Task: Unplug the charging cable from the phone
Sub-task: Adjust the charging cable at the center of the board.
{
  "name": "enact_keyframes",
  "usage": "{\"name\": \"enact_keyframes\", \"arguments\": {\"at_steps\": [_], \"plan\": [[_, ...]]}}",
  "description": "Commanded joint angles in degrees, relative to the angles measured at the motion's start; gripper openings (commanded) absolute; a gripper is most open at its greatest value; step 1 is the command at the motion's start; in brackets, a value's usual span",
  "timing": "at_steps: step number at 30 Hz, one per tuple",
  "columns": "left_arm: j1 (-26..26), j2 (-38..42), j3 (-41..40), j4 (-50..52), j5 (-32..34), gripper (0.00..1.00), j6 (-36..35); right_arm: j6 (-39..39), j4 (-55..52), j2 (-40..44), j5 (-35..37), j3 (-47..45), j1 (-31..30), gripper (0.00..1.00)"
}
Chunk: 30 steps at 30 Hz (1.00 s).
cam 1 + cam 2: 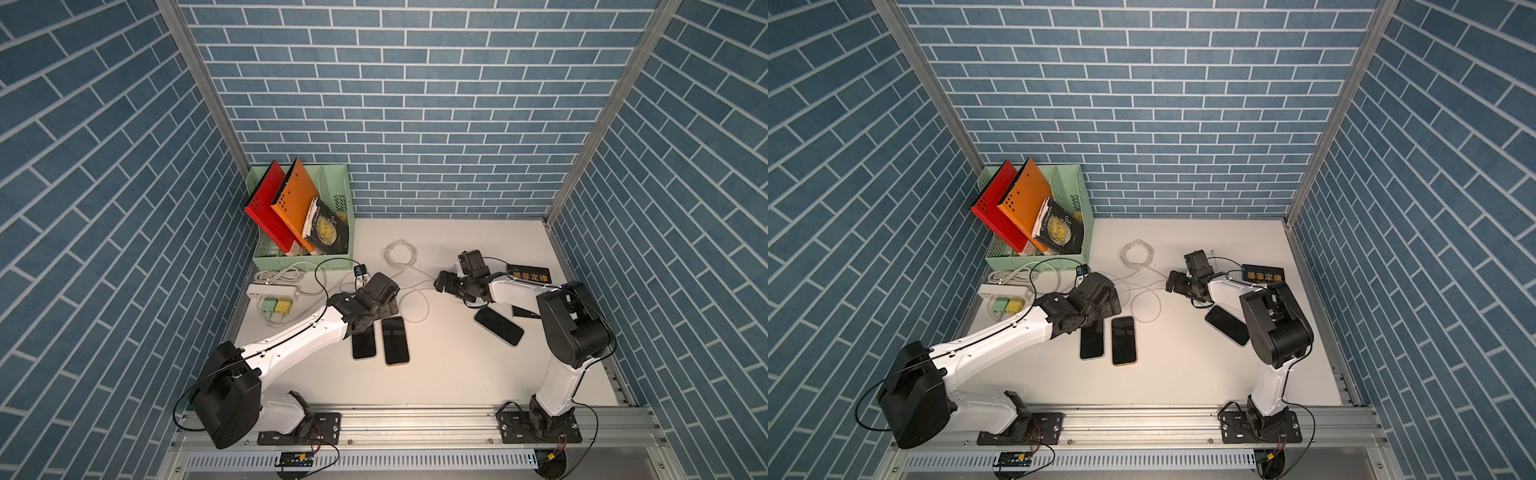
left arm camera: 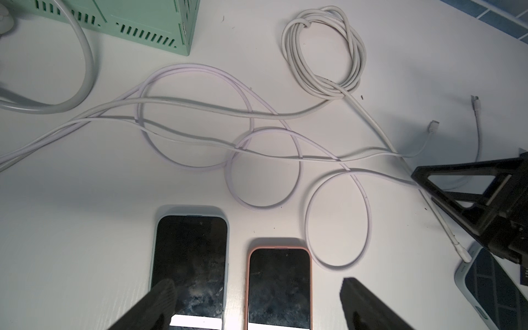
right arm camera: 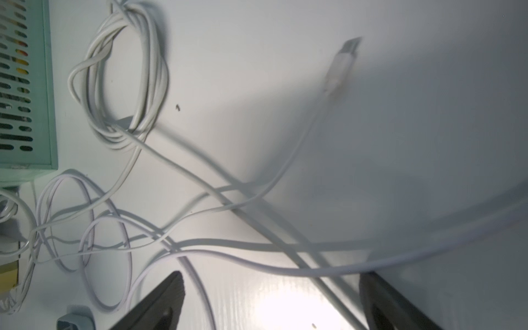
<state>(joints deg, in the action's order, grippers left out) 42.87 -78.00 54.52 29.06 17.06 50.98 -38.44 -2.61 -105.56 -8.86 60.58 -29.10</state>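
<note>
left gripper (image 2: 257, 284), right gripper (image 3: 273, 276): fingers apart, empty; plug (image 2: 463, 255) at blue-cased phone (image 2: 491, 294) looks seated, unplug pending

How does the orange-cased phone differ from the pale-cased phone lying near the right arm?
The orange-cased phone lies straight, parallel to a neighbouring phone; the pale-cased phone lies diagonally, apart from them. No cable reaches the orange-cased phone, while the plug of a white cable meets the pale-cased phone's end. Both lie flat, screens up and dark.
</note>
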Motion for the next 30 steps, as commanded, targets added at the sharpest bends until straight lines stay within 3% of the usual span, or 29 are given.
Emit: {"name": "enact_keyframes", "arguments": {"at_steps": [1,7,13,21,24,30], "plan": [[-0.42,1.17,-0.91,1.13,0.92,0.95,0.62,2.76,-2.95,-3.13,-1.55,1.29,-2.89,0.96],[-0.40,1.04,-0.67,1.17,0.87,0.95,0.66,4.92,-4.20,-5.27,-1.88,2.13,-5.13,0.92],[-0.42,1.50,-0.86,1.52,1.21,0.95,0.70,7.48,-4.91,-4.75,-3.86,-0.54,-9.45,0.80],[-0.37,1.63,-1.11,1.36,1.60,0.95,0.58,5.26,-3.64,-0.21,-4.89,-7.42,-14.87,0.77],[-0.42,1.39,-1.09,1.11,1.45,0.95,0.39,4.61,-5.11,2.17,-3.54,-8.22,-15.29,0.81],[-0.42,0.82,-0.91,0.57,1.06,0.95,-0.04,0.75,-8.85,11.29,3.66,-8.32,-15.21,0.99]]}}
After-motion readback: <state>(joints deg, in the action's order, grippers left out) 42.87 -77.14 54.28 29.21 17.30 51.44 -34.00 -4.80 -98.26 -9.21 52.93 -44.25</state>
